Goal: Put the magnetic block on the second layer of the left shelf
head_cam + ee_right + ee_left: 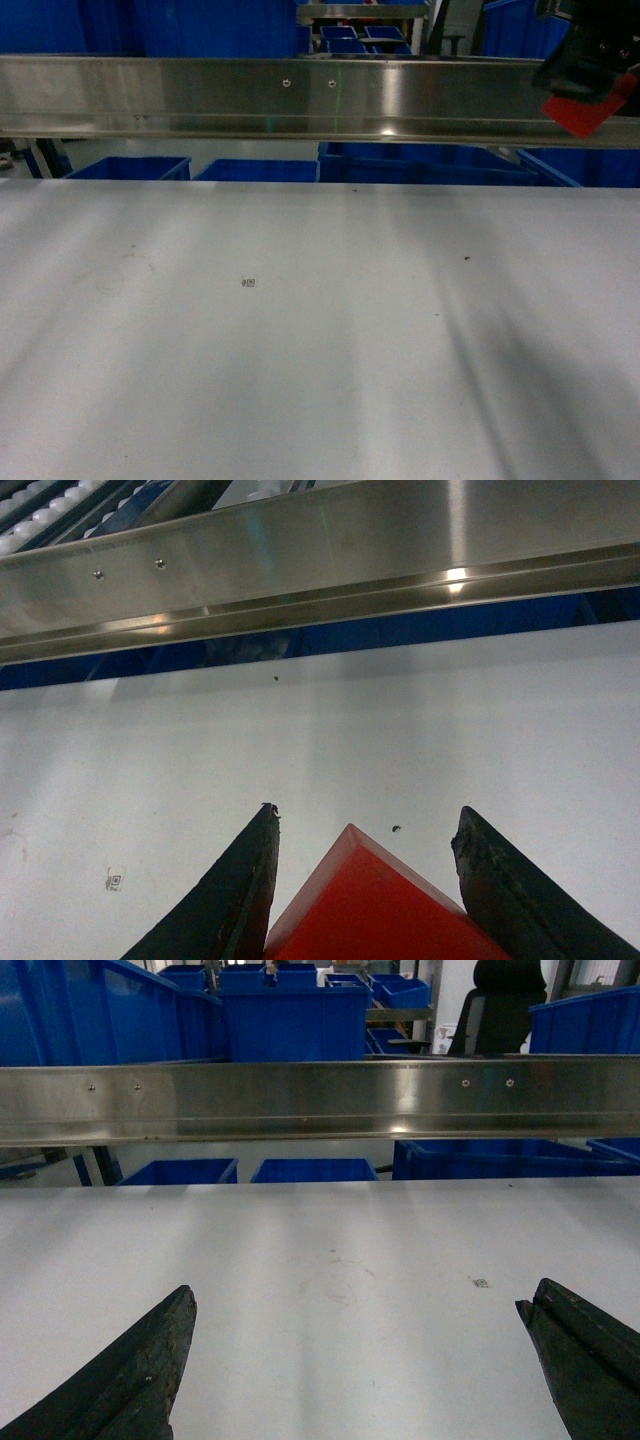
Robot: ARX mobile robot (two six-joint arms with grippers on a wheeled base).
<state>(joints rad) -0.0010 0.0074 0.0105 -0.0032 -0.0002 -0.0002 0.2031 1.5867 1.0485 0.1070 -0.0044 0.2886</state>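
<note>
The right gripper (365, 880) has its two dark, rough-edged jaws closed against the sides of the magnetic block (375, 905), a matte red cube with one sharp corner pointing forward between them; in the head view the same gripper (590, 85) sits high at the right edge, in front of the steel rail, with the red block (583, 112) showing beneath its black body, well above the table; the left gripper (360, 1360) has its black, tapered, slightly pitted jaws spread wide with nothing between them, also well above the table.

The table (300, 350) is flat, white and smooth, with faint scuffs, a few dark specks and one tiny square printed mark (249, 282) too small to read; a brushed stainless steel rail (300, 95) runs across its far edge, shiny, with a folded lower lip and small screw heads; white roller tracks (40, 510) show at the top left corner of the right wrist view, above the rail; beyond the rail stand blue plastic bins (295, 1020) with thick rims, and lower blue crates (130, 168) under it; a black chair back (505, 1005) shows at the far right; no lettering can be read anywhere.
</note>
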